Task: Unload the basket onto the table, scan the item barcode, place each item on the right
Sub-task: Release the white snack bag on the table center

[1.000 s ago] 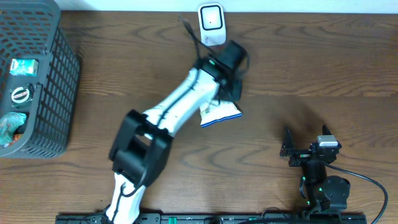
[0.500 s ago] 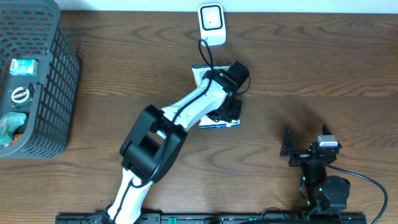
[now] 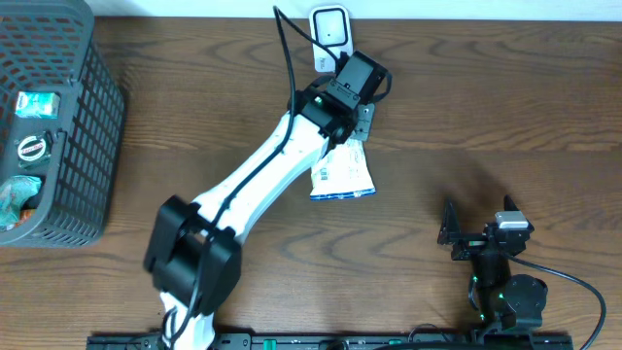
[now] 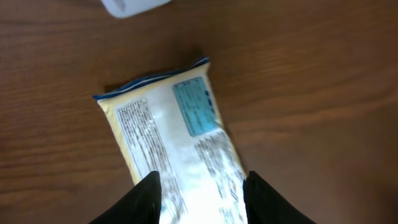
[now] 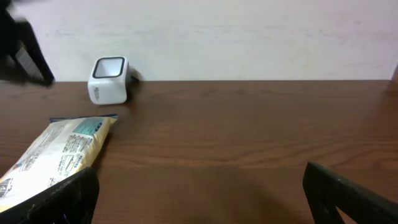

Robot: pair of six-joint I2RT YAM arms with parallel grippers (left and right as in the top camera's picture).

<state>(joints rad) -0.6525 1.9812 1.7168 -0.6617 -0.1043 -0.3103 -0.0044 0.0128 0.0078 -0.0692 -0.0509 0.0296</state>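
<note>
Brown wood makes up the surface (image 3: 505,107), and a pale wall stands behind it. Left claw (image 4: 202,180) hangs over the far end of a flat snack packet (image 4: 171,137). Its two black fingers (image 4: 149,199) stand apart, one on each side, and they do not pinch the packet, so this claw is open and holds nothing. The packet lies flat on the wood, well away from the edges. It is pale yellow with blue trim, a small blue box of print and lines of tiny writing on the side that faces up. I cannot find the barcode in that print; it is too small to read. Just past the far end of the packet sits the little white scanner (image 3: 330,37), close to the back edge, and the two do not touch. Right claw (image 5: 202,193) is held up near the front, well apart from the packet, with its fingers spread wide and nothing between them. Far off at the left end is a dark basket (image 3: 87,126) with a few other things inside. I think the packet is in the right spot, near the scanner, but nothing shows that a scan is made. It looks like the packet must be lifted and its barcode turned to the scanner's window.
</note>
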